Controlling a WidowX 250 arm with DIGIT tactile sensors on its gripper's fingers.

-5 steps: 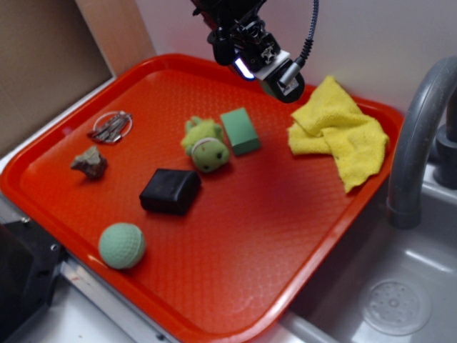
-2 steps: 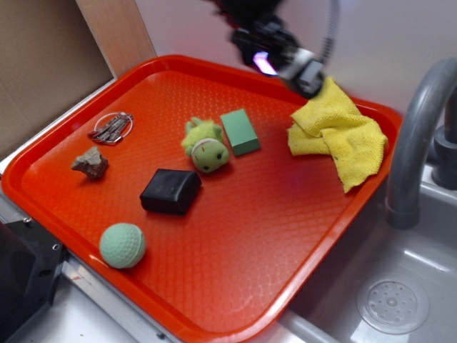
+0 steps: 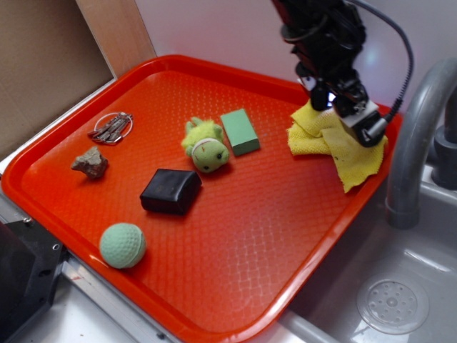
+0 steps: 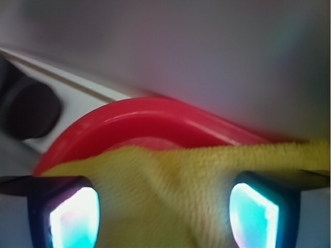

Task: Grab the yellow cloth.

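Two views; exterior first: red tray carries everything; yellow cloth lies crumpled in the tray's far right corner, one flap draped toward the right rim; gripper sits right on top of the cloth's upper folds, arm coming down from above, angled so the fingers point into the heap; likely placed there because bunched folds give more to pinch than a flat edge; from this view finger spacing is hidden by the gripper body. Green block and pale green plush toy sit near the tray's middle, well apart from the cloth; black block nearer the front; green ball by the front left edge; rock and keys along the left side; grey faucet stands just past the right rim, close to the arm, a possible bump risk.

Wrist view: yellow cloth fills the space between the two fingers, tray rim curving behind; fingers stand apart, straddling the fabric, not yet pinching; judged step: descend done or nearly, squeeze next.
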